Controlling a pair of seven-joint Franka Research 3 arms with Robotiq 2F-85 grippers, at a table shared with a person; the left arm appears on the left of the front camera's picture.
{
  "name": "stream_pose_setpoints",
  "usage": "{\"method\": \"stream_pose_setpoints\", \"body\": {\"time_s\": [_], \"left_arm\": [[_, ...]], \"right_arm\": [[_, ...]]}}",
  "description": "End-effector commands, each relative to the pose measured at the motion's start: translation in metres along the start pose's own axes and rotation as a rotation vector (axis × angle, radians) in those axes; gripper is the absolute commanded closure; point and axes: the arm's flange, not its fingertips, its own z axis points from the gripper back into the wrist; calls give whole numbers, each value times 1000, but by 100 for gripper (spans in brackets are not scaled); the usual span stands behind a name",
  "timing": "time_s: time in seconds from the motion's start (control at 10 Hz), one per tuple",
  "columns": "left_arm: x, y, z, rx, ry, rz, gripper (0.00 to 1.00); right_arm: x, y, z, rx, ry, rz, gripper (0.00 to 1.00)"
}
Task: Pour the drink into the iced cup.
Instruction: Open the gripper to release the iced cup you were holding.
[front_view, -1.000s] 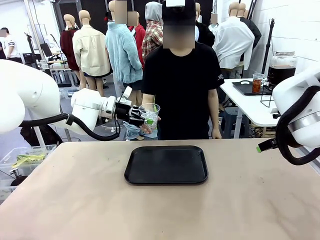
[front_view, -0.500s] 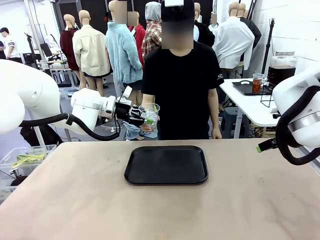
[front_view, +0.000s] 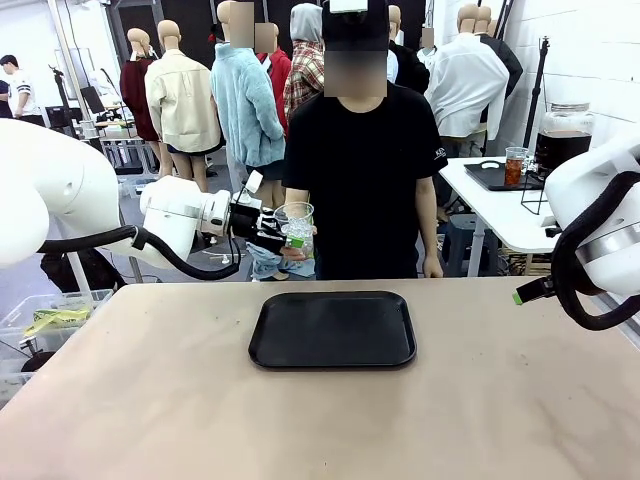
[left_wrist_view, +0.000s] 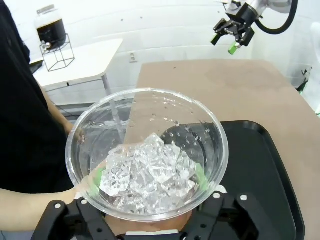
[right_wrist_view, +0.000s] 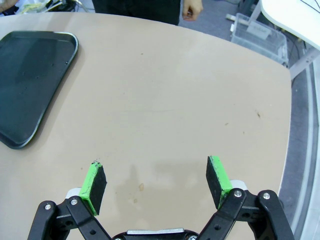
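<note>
The tan surface (front_view: 150, 400) fills the near half of the front view, with one person (front_view: 360, 170) in a black shirt standing at its far edge. One black tray (front_view: 332, 330) lies flat near the middle of the surface, nothing on it.

To the right and well apart stands a white side table (front_view: 490, 215). It carries one glass dispenser jar (front_view: 565, 130) on a wire stand, and the jar holds the dark brown drink (front_view: 562, 150). A second dark tray (front_view: 495, 178) on that table bears one small cup (front_view: 515, 166) of reddish liquid.

The one iced cup (front_view: 296, 228) is clear and is in the air beyond the surface's far edge, just in front of the person. It is upright, its long axis vertical and its mouth pointing up. From the left wrist the camera looks straight down into the mouth at a heap of ice cubes (left_wrist_view: 147, 172).

One hand (front_view: 291, 256) of the person is under the cup and touches its base; the other hand (front_view: 432, 268) hangs at the person's side.

The left pincer (left_wrist_view: 148, 174) comes in level from the left with one green pad (left_wrist_view: 97, 176) on each side of the cup's wall. I cannot tell whether the pads pinch it or stand just off it.

The right pincer (right_wrist_view: 156, 182) is spread wide over bare surface, holding nothing.
</note>
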Motion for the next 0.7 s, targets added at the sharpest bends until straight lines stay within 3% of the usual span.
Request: {"method": "stream_pose_setpoints", "body": {"time_s": [0.0, 0.4, 0.6], "left_arm": [[5, 0, 9, 79, -7, 45, 0], [4, -5, 28, 258, 92, 174, 0], [5, -60, 50, 251, 190, 163, 0]], "right_arm": [[-4, 0, -1, 2, -12, 0, 0], [-4, 0, -1, 2, -12, 0, 0], [-4, 0, -1, 2, -12, 0, 0]]}}
